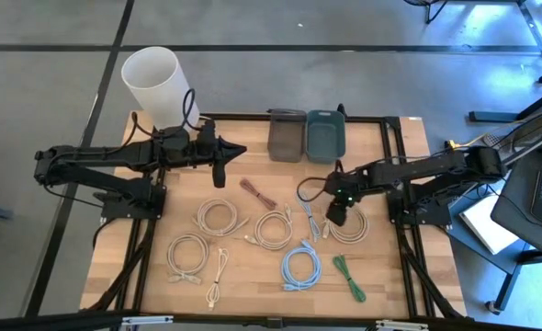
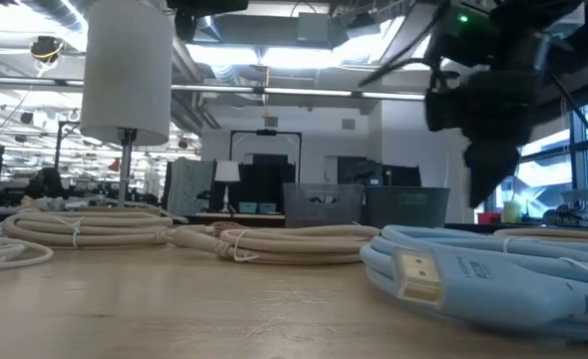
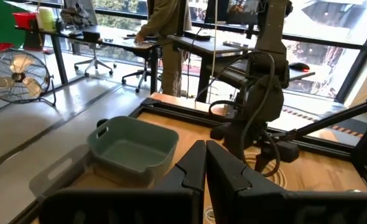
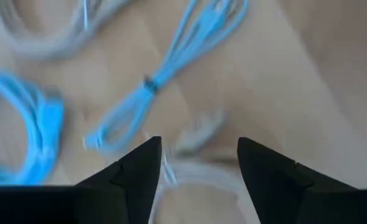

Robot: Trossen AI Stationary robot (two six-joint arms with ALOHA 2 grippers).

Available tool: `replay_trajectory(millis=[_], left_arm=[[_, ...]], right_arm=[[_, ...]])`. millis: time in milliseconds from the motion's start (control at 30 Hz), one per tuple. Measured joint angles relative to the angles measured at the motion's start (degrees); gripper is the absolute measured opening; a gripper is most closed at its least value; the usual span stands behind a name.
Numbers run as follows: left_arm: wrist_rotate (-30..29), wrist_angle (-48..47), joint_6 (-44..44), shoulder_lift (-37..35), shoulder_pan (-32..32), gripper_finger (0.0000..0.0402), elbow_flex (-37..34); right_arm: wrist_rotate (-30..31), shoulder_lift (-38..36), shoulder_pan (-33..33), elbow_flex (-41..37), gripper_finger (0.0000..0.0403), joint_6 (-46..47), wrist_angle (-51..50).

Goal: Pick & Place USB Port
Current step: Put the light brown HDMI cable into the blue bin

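Several coiled cables lie flat on the wooden table (image 1: 253, 294): white coils (image 1: 218, 218) (image 1: 273, 230) (image 1: 188, 253), a light blue coil (image 1: 300, 267), a thin light blue cable (image 1: 310, 217), a green one (image 1: 349, 276) and a brown one (image 1: 257, 193). My right gripper (image 1: 337, 217) hangs open, pointing steeply down, just above another white coil (image 1: 352, 228) at the right. In the right wrist view (image 4: 199, 168) its fingers stand on either side of that coil's connector end (image 4: 199, 130) without touching it. My left gripper (image 1: 227, 158) is shut and held level above the table's far left part.
A grey bin (image 1: 287, 135) and a teal bin (image 1: 325, 135) stand side by side at the far edge. A white cylinder (image 1: 152, 83) stands off the far left corner. Black frame rails run along the table's sides. A person stands in the room beyond (image 3: 168, 37).
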Motion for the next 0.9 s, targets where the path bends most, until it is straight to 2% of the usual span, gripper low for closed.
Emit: replay_trajectory(millis=[133,267,333,633,900], left_arm=[[0.06,0.00,0.22,0.00,0.00,0.0006,0.00],[0.09,-0.01,1.65,0.00,0.00,0.0006,0.00],[0.08,-0.01,2.50,0.00,0.00,0.0006,0.00],[0.08,-0.03,3.78,0.00,0.00,0.0006,0.00],[0.08,-0.21,3.80,0.02,0.00,0.0006,0.00]], right_arm=[[1.66,1.72,-1.90,0.60,0.0220,4.23,-0.78],[3.36,1.74,-5.50,0.60,0.0220,7.19,3.63],[3.31,1.74,-7.66,1.17,0.0220,6.22,6.20],[3.11,1.72,-13.25,3.81,0.0220,2.48,5.12],[3.40,1.72,-13.73,3.81,0.0220,-0.75,-3.41]])
